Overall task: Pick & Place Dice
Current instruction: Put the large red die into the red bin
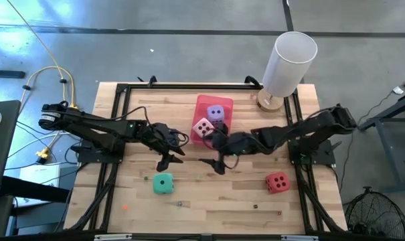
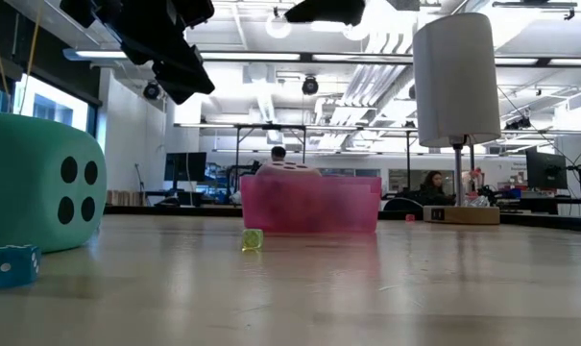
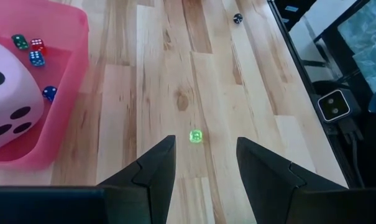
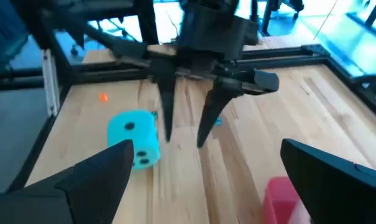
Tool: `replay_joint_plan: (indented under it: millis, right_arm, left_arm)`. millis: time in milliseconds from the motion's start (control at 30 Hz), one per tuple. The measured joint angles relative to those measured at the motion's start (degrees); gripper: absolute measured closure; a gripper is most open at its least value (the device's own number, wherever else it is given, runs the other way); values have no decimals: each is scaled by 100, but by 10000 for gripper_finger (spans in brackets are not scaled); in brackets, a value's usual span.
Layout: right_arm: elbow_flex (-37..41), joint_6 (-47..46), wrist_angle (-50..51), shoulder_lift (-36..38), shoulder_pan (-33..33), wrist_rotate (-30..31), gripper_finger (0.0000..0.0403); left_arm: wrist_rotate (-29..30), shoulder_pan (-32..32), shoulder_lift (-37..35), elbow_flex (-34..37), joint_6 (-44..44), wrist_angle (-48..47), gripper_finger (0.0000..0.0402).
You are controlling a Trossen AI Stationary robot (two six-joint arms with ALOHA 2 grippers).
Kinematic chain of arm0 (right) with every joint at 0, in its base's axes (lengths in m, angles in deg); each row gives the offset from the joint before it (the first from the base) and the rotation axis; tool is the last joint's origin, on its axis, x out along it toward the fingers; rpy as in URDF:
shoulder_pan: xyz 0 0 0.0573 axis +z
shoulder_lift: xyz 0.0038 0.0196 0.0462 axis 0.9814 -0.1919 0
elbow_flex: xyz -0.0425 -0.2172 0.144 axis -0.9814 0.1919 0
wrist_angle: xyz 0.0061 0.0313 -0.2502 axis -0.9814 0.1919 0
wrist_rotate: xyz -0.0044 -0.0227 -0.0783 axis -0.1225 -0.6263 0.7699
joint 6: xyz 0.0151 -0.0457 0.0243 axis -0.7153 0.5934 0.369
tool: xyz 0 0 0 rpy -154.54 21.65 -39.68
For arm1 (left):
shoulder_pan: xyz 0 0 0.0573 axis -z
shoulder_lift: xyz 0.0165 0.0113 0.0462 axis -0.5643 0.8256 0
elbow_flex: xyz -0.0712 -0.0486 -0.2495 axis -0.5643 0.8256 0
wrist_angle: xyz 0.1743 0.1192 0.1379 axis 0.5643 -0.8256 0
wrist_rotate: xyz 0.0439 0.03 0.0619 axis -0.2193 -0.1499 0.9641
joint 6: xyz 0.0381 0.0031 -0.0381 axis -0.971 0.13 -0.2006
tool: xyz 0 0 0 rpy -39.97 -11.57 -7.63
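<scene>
1. Progress: pink die [image 1: 202, 127] and purple die [image 1: 216, 113] sit in tray [image 1: 209, 100].
2. Left: teal die [image 1: 163, 184], red die [image 1: 277, 182] (both on table).
3. Right gripper [image 1: 211, 165] jaws spread, empty; left gripper [image 1: 170, 156] partly spread, empty.

A: What sits between the left gripper [image 3: 201, 163] fingers?

B: Nothing is gripped. The two dark fingers [image 3: 155, 167] stand apart over bare wooden table [image 3: 156, 68], and a tiny green die [image 3: 196, 136] lies on the planks just beyond the gap.

A: And the pink tray [image 3: 68, 93]?

B: Off to one side, only a corner in view. The big pale pink die [image 3: 7, 99] with dark pips rests inside it, partly cut off by the edge. Small dice lie beside it in the tray: a green one [image 3: 20, 41], a red one [image 3: 37, 44] and two blue ones [image 3: 36, 58].

A: Anything farther off?

B: A small dark die [image 3: 238, 18] on the wood, and the table's black frame [image 3: 293, 43] along the edge.
</scene>
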Motion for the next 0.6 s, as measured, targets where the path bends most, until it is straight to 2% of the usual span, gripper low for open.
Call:
replay_joint_plan:
  millis: [133, 300, 467, 600]
  right_arm:
    - [-2, -176, 966, 307, 425, 559, 3]
    - [-2, -1117, 2481, 783, 1169, 1314, 3]
    - [-2, -3181, 4397, 1143, 1752, 1201, 3]
    - [-2, -4748, 5663, 1151, 2083, 698, 3]
  left_arm:
    - [0, 0, 0, 0, 2, -58, 238]
    - [3, 0, 0, 0, -20, -96, 238]
    - [12, 0, 0, 1, -48, -90, 238]
    - [15, 0, 0, 0, -48, -76, 238]
